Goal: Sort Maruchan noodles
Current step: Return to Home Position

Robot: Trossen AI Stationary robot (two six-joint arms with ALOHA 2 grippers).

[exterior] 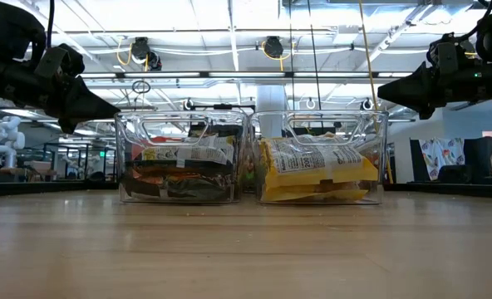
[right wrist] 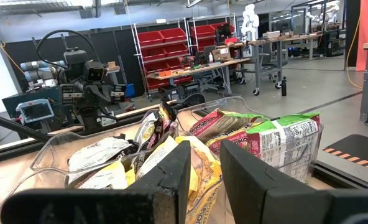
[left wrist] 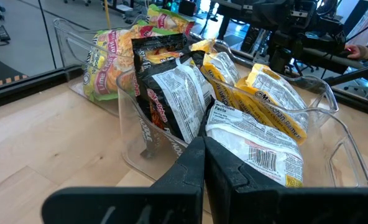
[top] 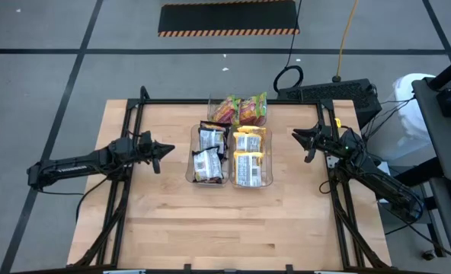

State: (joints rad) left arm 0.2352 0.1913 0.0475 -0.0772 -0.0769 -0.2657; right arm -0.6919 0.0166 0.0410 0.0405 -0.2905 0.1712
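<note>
The Maruchan noodles lie in three clear bins at the table's middle. Dark brown packets [top: 209, 154] fill the left bin [top: 189, 161], yellow packets [top: 250, 157] the right bin [top: 271, 171], and pink-green packets [top: 241, 109] the bin behind them. My left gripper [top: 163, 150] hovers left of the bins, shut and holding nothing, pointing at them [left wrist: 204, 163]. My right gripper [top: 296, 137] hovers right of the bins, open with nothing between its fingers [right wrist: 206, 177]. In the low view both grippers [exterior: 109, 106] [exterior: 386, 90] hang above the tabletop, clear of the bins.
Bare wooden tabletop [top: 233, 221] stretches in front of the bins to the near edge. Black frame rails [top: 126, 175] run along the table's left and right sides. A cable and a black box [top: 332, 91] lie beyond the far right corner.
</note>
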